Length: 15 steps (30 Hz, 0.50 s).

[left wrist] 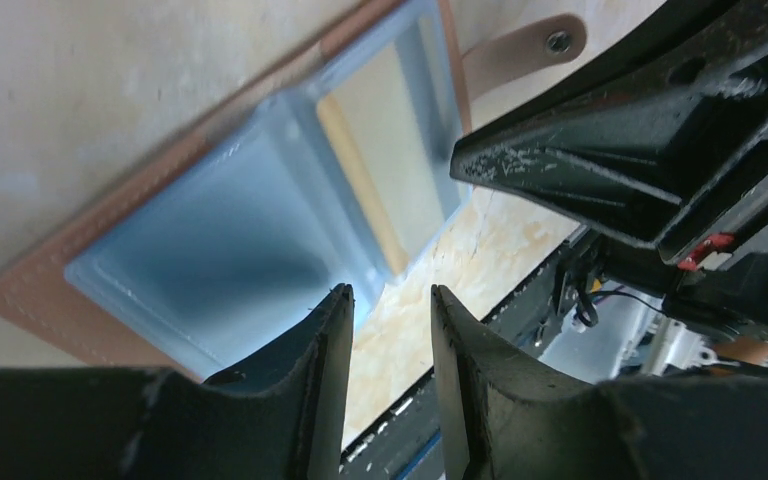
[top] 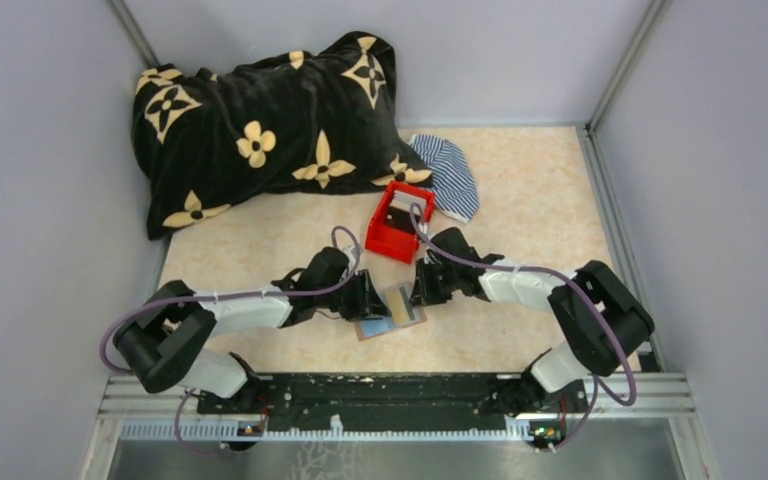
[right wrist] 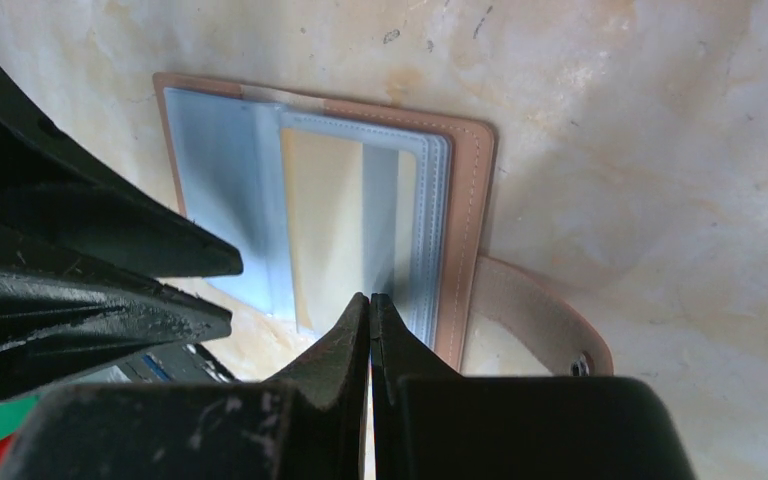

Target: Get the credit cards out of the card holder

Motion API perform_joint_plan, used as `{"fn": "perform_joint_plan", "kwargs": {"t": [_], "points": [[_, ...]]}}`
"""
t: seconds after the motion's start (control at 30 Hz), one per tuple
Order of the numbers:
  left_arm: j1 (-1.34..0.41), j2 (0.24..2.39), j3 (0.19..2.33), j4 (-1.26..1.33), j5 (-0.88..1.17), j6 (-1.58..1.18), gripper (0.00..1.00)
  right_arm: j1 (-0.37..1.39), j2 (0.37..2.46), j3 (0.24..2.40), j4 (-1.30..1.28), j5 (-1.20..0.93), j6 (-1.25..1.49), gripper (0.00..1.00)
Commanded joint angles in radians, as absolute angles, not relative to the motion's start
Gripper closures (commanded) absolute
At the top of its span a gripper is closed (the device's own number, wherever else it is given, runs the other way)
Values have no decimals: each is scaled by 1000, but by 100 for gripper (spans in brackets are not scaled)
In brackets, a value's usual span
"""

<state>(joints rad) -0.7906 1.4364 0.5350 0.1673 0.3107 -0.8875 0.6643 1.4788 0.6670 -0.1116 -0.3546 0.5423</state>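
Near the worktop's near edge, at its middle, the card holder [top: 390, 312] lies open. My left fingers [left wrist: 320, 345] stand spread over its blue half; press there. My right fingers [right wrist: 338, 350] are pressed together, possibly pinching a tan credit card [right wrist: 325, 220]; draw flat, slowly.

Top view looks down from behind; both wrist views face the card holder [left wrist: 210, 235] closely.

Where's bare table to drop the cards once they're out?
Bare table right of the red box and striped cloth; also left of the box, below the black cushion. Crowded around the card holder, left gripper and right gripper flanking it.
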Motion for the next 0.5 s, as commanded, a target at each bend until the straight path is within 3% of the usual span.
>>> {"fn": "perform_joint_plan", "kwargs": {"t": [0.0,0.47], "points": [[-801,1415,459,293,344,-1044,60,661,1516,648,-30,-384,538,100],[-801,1618,364,683,320,-1190,60,661,1564,595,39,-434,548,100]]}}
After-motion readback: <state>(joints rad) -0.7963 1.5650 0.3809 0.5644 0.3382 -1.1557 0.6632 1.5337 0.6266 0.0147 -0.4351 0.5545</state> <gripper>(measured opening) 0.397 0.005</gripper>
